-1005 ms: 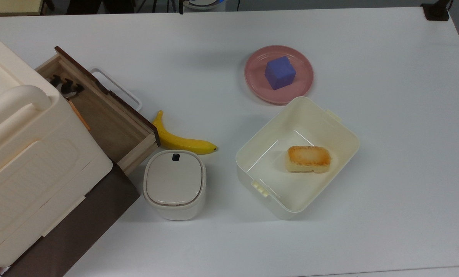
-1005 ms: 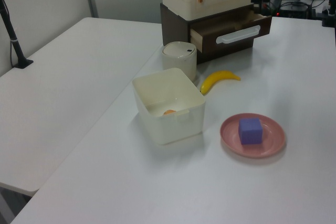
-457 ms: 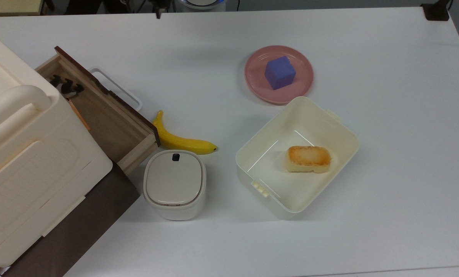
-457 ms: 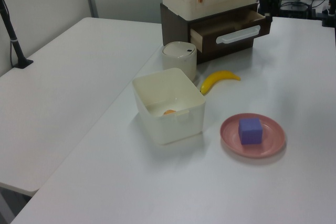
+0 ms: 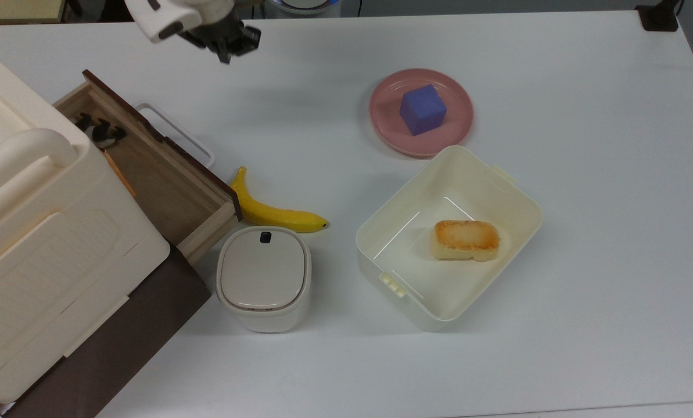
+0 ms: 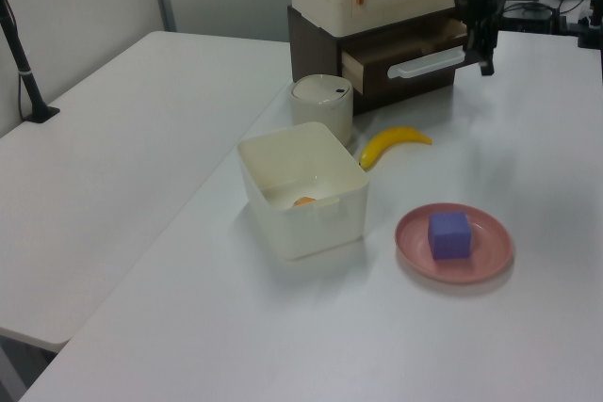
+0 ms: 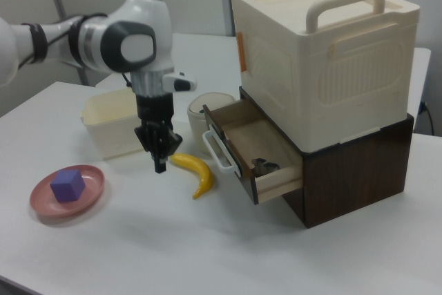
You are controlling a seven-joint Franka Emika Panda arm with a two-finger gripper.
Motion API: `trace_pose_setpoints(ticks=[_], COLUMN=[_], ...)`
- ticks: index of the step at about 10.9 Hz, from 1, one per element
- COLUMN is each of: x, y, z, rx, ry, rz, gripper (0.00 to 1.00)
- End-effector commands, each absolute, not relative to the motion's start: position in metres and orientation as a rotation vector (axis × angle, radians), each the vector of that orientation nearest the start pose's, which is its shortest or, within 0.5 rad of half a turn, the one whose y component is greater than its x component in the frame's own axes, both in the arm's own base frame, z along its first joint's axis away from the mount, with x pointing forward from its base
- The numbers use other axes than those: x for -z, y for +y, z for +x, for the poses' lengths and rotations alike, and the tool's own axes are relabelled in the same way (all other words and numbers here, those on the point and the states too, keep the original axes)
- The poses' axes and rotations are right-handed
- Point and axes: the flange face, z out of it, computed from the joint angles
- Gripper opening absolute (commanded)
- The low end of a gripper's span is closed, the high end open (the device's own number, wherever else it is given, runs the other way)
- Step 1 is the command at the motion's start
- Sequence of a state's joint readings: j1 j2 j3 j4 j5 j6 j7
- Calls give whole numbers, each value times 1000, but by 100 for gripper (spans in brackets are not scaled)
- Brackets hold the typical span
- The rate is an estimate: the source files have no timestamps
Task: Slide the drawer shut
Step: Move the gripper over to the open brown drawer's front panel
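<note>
White table [image 5: 555,348]: your gripper [image 5: 230,49], newly arrived upper left, fingers pressed together; wooden drawer [image 5: 160,180] unmoved, open.

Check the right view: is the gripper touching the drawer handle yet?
No. In the right view the gripper hangs above the table beside the banana, clear of the drawer and its white handle.

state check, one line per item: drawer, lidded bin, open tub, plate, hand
drawer: pulled out, small dark items inside
lidded bin: lid shut
open tub: no lid, a toasted bread piece inside
plate: holds a purple cube
hand: above the table, touching nothing
</note>
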State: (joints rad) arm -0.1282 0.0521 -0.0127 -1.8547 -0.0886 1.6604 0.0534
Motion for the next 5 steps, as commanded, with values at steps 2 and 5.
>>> trace_pose_setpoints(ticks=[2,5], x=[-434,-399], y=[-88,-100], z=[546,570], rx=[-109,9], ry=[441,615], rz=[-3191,-3201], gripper=[0,0])
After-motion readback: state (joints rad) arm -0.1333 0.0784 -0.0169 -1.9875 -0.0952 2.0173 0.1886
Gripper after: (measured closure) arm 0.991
